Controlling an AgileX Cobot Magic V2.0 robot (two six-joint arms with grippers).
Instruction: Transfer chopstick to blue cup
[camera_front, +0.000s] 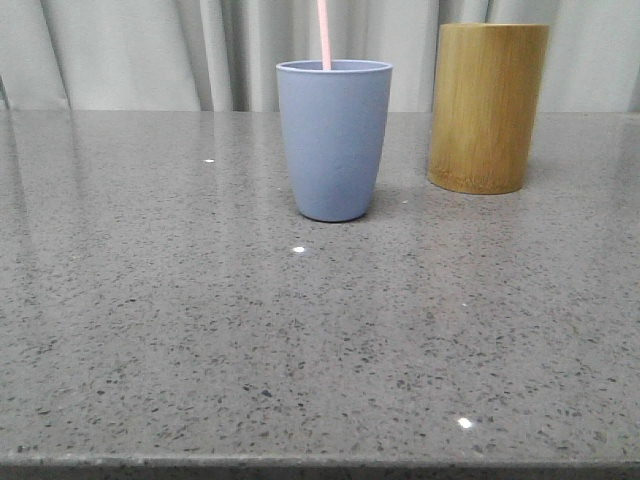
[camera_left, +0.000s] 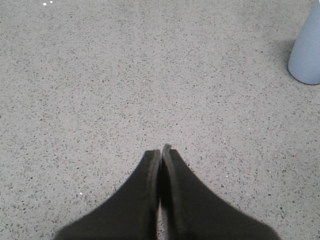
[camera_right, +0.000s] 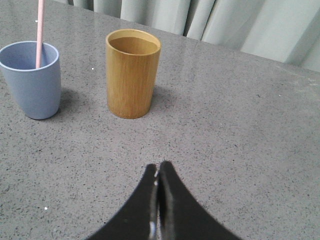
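Observation:
The blue cup (camera_front: 335, 140) stands upright on the grey speckled table, at the middle of the front view. A pale pink chopstick (camera_front: 324, 35) stands in it, its shaft rising above the rim and out of frame. The cup (camera_right: 32, 79) and the chopstick (camera_right: 39, 30) also show in the right wrist view. The cup's base (camera_left: 306, 52) shows at the edge of the left wrist view. My left gripper (camera_left: 160, 151) is shut and empty over bare table, away from the cup. My right gripper (camera_right: 158, 167) is shut and empty, short of the bamboo holder. Neither gripper shows in the front view.
A yellow-brown bamboo holder (camera_front: 487, 107) stands to the right of the cup, a little farther back; in the right wrist view (camera_right: 132, 72) its inside looks empty. Grey curtains (camera_front: 150, 50) hang behind the table's far edge. The table's front edge (camera_front: 320, 465) runs along the bottom.

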